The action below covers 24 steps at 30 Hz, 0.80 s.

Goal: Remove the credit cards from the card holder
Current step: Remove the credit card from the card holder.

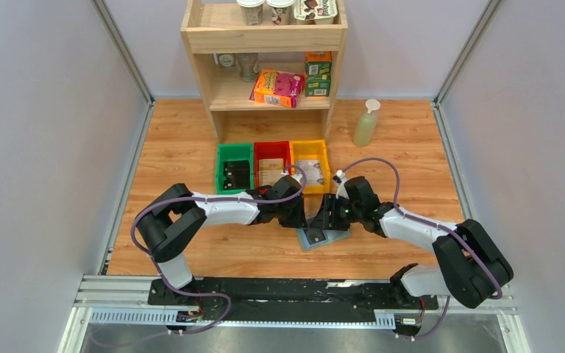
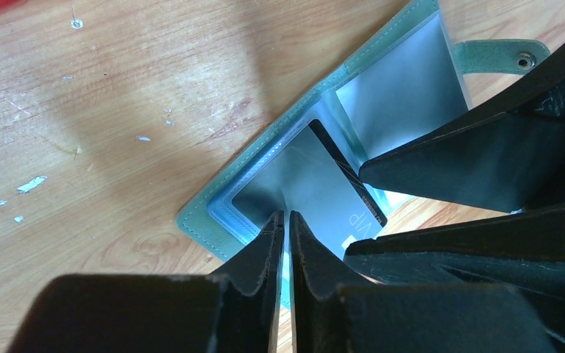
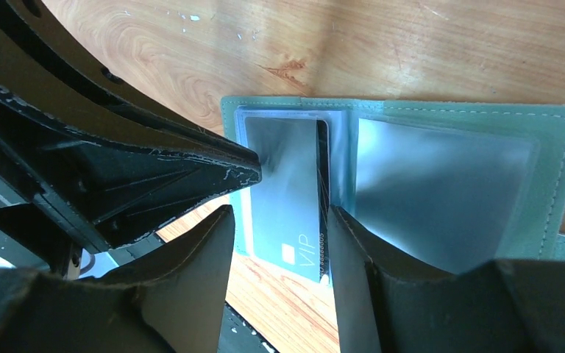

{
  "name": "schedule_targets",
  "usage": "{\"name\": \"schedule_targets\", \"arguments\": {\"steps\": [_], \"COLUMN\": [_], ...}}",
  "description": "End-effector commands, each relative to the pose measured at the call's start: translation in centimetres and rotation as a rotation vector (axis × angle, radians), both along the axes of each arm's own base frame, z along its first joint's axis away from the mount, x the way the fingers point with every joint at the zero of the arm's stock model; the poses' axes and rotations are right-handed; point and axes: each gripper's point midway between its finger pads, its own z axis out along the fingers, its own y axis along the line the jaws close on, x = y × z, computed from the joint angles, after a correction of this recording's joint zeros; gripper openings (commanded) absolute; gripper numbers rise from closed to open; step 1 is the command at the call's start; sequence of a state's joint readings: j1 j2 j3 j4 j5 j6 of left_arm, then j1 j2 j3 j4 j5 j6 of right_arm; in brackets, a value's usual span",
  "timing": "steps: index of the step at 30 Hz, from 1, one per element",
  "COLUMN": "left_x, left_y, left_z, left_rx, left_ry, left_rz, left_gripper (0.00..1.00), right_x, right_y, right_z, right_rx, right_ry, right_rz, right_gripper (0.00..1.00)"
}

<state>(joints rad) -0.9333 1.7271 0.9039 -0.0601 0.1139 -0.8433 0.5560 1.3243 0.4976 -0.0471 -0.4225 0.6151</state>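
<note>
The grey-green card holder (image 1: pixel 316 240) (image 2: pixel 404 95) (image 3: pixel 441 184) lies open on the wooden table, its pale slotted inside facing up. One credit card (image 2: pixel 324 198) (image 3: pixel 287 198), dark, glossy and marked VIP, lies almost wholly inside the left pocket. My left gripper (image 2: pixel 287 218) (image 1: pixel 299 217) has its jaws nearly together, and its tips rest on the card in that pocket. My right gripper (image 3: pixel 276 220) (image 1: pixel 329 219) is open and straddles the card's end. Its right finger is against the card's edge, its left finger apart from it.
Green (image 1: pixel 234 168), red (image 1: pixel 272 163) and yellow (image 1: pixel 310 163) bins stand just behind the grippers. A wooden shelf (image 1: pixel 265 44) with boxes stands behind them, with a soap bottle (image 1: pixel 365 123) to its right. The holder's closure tab (image 2: pixel 500 55) lies flat on the table.
</note>
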Motion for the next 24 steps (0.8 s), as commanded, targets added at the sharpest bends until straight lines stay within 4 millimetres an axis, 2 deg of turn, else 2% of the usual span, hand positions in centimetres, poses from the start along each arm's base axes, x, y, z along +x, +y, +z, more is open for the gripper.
{"name": "schedule_targets", "arguments": {"steps": [1,6,10,19,24], "left_x": [-1.0,-0.8,-0.8,-1.2,-1.2], "left_y": [1.5,1.8,1.8,1.3,1.4], "left_z": [-1.6,-0.3,0.3,-0.7,-1.0], "left_rx": [0.059,0.051,0.041,0.048,0.054], "left_ry": [0.035,0.007,-0.004,0.032,0.039], "left_rz": [-0.005,0.005,0.0,-0.027,-0.025], "left_gripper": [0.13,0.14,0.15,0.17,0.16], "right_x": [0.5,0.9,1.0,0.3,0.1], "right_y": [1.4,0.9,-0.2,0.5,0.9], "right_z": [2.0,2.4,1.5,0.6,0.9], "right_rx": [0.093,0.068,0.0,0.022,0.05], "right_ry": [-0.049,-0.082,-0.07,-0.021,-0.014], "right_rz": [0.031,0.008,-0.023,0.011,0.032], "right_gripper": [0.51,0.51,0.51,0.5,0.5]}}
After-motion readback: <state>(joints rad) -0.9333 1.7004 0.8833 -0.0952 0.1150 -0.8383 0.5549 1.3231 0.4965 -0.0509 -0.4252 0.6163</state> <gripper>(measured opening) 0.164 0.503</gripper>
